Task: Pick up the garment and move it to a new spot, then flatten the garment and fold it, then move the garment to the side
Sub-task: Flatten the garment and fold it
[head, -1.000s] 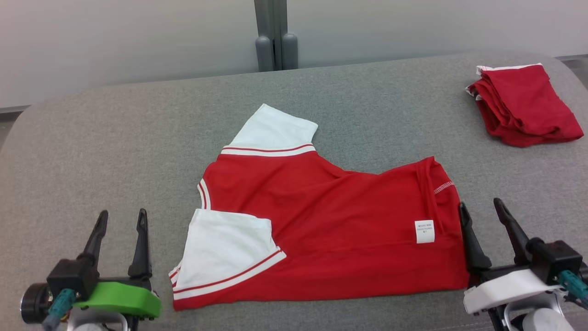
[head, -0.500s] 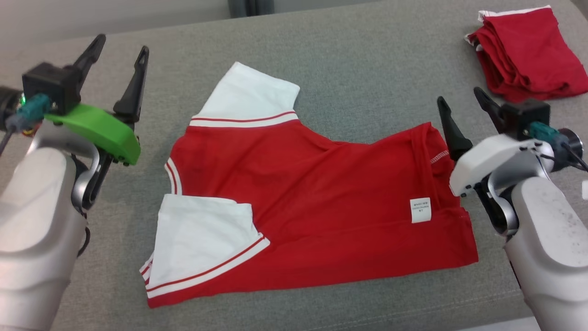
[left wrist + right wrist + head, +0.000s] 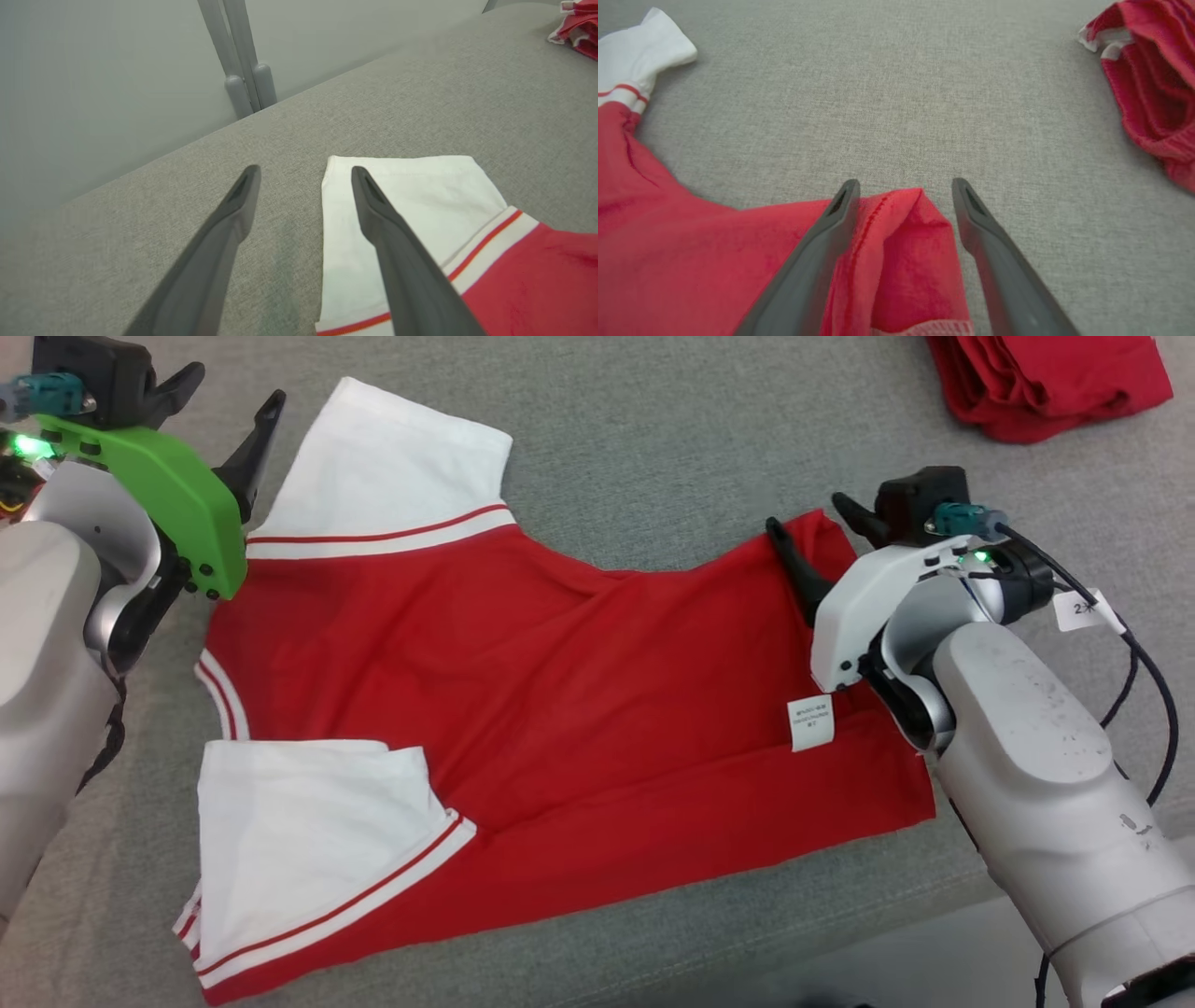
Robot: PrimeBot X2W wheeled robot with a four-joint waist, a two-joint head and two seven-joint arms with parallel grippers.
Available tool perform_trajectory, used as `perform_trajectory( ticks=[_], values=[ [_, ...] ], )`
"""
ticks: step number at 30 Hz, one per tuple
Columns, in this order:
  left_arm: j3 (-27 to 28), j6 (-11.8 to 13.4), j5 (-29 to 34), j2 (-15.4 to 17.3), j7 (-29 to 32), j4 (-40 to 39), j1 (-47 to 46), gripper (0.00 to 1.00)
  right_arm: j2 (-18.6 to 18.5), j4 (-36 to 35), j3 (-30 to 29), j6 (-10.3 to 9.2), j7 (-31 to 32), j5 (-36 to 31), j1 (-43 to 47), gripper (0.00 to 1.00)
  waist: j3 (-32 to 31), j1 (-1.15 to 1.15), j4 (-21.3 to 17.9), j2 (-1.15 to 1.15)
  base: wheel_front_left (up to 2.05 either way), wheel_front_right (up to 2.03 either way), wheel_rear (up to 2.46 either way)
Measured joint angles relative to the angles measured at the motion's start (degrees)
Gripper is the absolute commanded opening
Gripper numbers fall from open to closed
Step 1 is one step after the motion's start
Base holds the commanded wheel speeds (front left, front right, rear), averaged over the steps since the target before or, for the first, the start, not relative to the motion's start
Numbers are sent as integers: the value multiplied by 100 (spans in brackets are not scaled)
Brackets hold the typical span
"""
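The garment (image 3: 579, 691) is bright red. Its sleeves (image 3: 392, 457) are white, each banded by a thin red stripe, and a small white label (image 3: 810, 723) carries dark print. The bench (image 3: 635, 448) is a mottled grey weave. The folded pile (image 3: 1046, 378) is red. The left tool (image 3: 233, 387) has a green casing and the right tool (image 3: 806, 511) a white one; their fingers (image 3: 397, 252) are dark grey.

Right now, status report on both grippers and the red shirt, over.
Left gripper open, astride far sleeve edge. Right gripper open, astride hem corner. Garment lying on grey cushion, not gripped. Red pile apart, nothing between.
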Motion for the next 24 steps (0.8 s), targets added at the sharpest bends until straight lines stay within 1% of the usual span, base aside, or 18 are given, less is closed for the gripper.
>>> perform_trajectory(
  ticks=[4, 10, 19, 24],
  values=[
    [-386, 0, -333, 122, 52, 216, -123, 100, 67, 124, 276, 0, -55, 172, -182, 100, 161, 0, -222, 0, 0, 0, 0],
    [-876, 0, -748, 156, 25, 479, -172, 100, 76, 151, 615, 0, -77, 428, -317, 100, 312, 0, -458, 0, 0, 0, 0],
    [-1330, 0, -1061, 167, -301, 708, -581, 100, 46, -37, 971, 0, -13, 708, -471, 100, 427, 0, -609, 0, 0, 0, 0],
    [-1564, 0, -1214, 134, -315, 948, -732, 100, 49, -133, 1110, 0, 79, 813, -525, 100, 500, 0, -718, 0, 0, 0, 0]
  ],
)
